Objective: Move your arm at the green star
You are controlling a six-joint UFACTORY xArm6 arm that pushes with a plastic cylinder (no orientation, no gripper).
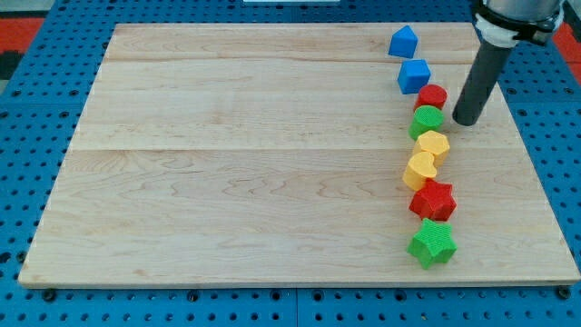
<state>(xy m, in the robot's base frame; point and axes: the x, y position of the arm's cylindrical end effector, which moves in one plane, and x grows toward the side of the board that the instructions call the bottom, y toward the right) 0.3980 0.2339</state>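
The green star (431, 242) lies near the view's bottom right of the wooden board (227, 154), at the lower end of a column of blocks. My tip (467, 122) rests on the board at the upper right, just right of the green round block (427, 121) and the red round block (432, 96). The tip is well above the green star in the view, with the yellow blocks and a red star between them along the column.
The column runs from top to bottom: a blue pentagon-like block (403, 42), a blue cube (414, 75), the red and green round blocks, a yellow hexagon-like block, a yellow heart-like block, a red star, and a green star. The board sits on a blue pegboard (27, 136).
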